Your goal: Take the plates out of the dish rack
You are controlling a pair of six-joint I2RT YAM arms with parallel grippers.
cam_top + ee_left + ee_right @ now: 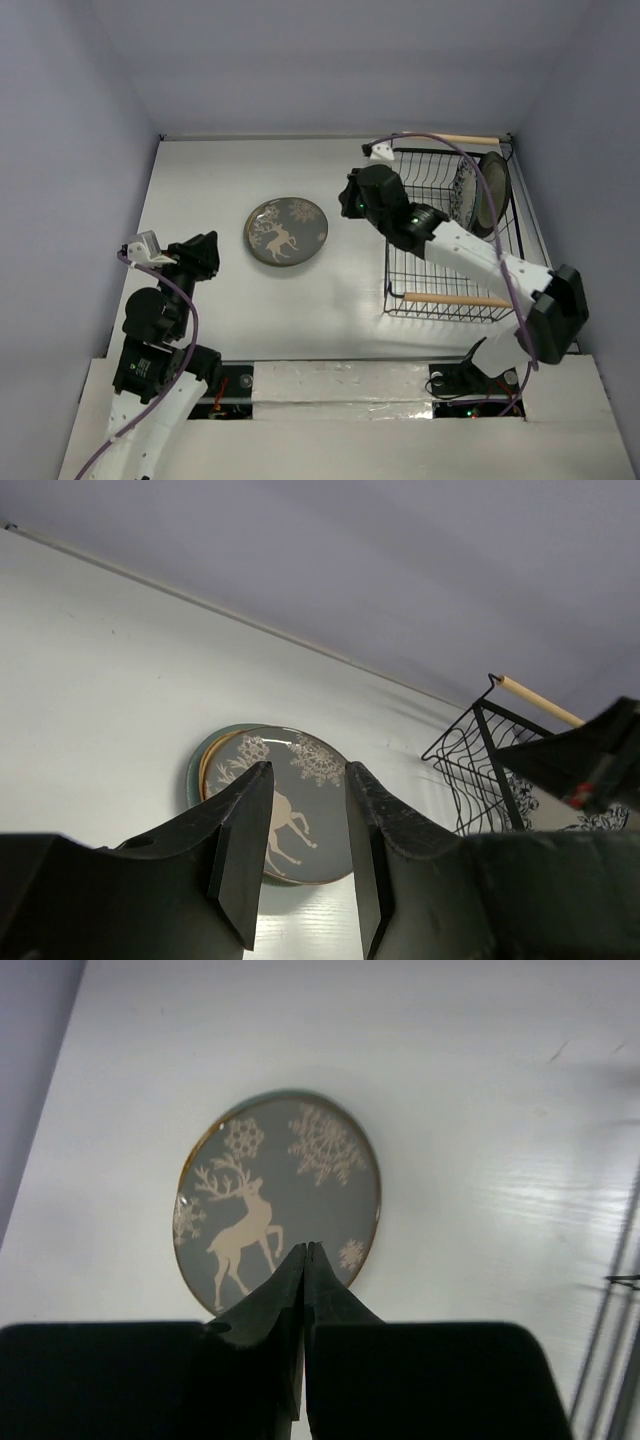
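The deer plate (286, 231) tops the left stack (192, 772) (three plates, it seems); two plates (472, 192) are left in the rack (400, 272). The right claw (305, 1252) is closed and empty, the left claw (307, 776) open and empty.

Clear gap btw plate stack (287, 231), rack (430, 282)

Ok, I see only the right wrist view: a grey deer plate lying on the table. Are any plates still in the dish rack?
Observer: Yes, two stand at the far right of the dish rack: a white-blue floral plate and a dark-brown-rimmed plate.
Operator: Does the deer plate lie directly on the table?
Observer: No. The left wrist view shows the edges of a teal plate and a tan plate under the deer plate.
Operator: And the left gripper?
Observer: The left gripper is open and empty, left of that stack, not touching it.
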